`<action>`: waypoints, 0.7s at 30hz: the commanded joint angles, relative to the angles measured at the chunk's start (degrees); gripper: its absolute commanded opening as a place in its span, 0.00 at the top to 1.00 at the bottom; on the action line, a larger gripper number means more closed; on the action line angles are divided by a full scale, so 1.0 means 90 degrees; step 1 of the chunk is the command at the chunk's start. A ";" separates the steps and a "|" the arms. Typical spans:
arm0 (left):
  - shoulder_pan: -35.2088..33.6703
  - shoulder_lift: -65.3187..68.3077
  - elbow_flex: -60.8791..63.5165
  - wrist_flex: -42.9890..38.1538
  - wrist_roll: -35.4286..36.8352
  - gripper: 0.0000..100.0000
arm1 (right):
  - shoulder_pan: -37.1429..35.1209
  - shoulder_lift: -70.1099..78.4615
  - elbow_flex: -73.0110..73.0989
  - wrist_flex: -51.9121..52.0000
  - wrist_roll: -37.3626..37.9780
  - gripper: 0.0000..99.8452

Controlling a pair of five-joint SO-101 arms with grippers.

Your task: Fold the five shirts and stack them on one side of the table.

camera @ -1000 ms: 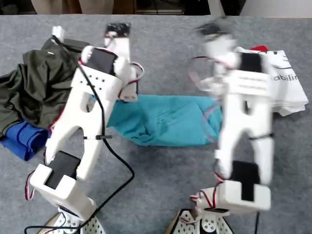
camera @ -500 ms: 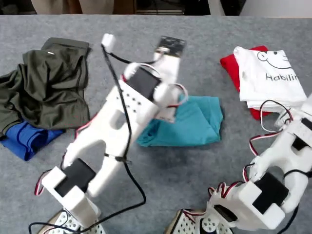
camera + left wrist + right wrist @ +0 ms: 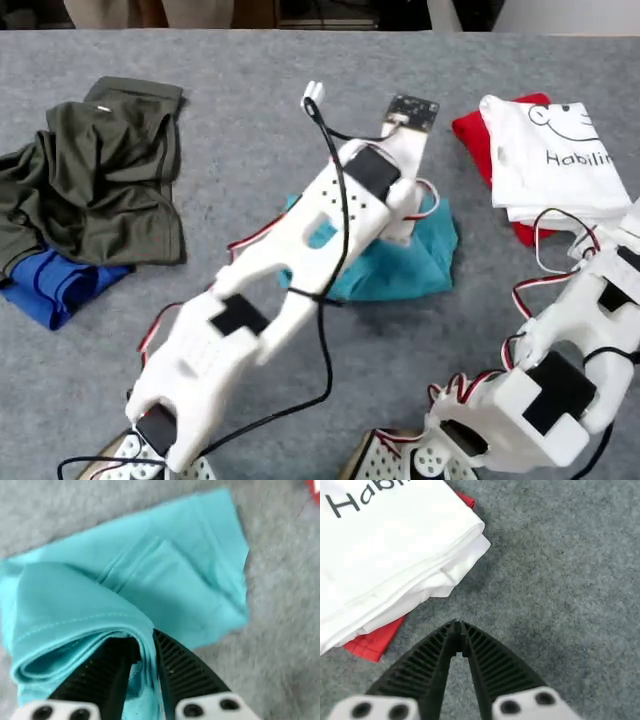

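Your left gripper (image 3: 145, 639) is clamped on a fold of the teal shirt (image 3: 195, 590) in the middle of the surface (image 3: 250, 60), and the white-on-red stack (image 3: 550, 175) lies toward 2 o'clock from it, beside your right gripper (image 3: 457, 626), which is pinched together, empty.

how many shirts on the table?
5. Olive shirt heaped far left, blue shirt under its edge, teal shirt mid-table pinched by left gripper, white shirt folded atop red shirt at right.
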 commanded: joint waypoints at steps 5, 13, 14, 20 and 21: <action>0.0186 0.1460 -0.2422 0.0059 0.0049 0.98 | 0.0044 0.0024 -0.0112 -0.0137 -0.0020 1.00; 0.0459 0.1822 -0.3106 0.0020 0.0332 0.98 | -0.0093 0.0005 -0.0083 -0.0098 -0.0020 1.00; 0.0469 0.1822 -0.3096 0.0010 0.0361 0.98 | -0.0093 0.0005 -0.0083 -0.0098 -0.0020 1.00; 0.0547 0.1822 -0.3077 -0.0342 0.0430 0.98 | -0.0093 0.0015 -0.0073 -0.0088 -0.0020 1.00; 0.0547 0.1822 -0.3077 -0.0440 0.0547 0.98 | -0.0093 0.0015 -0.0073 -0.0088 -0.0020 1.00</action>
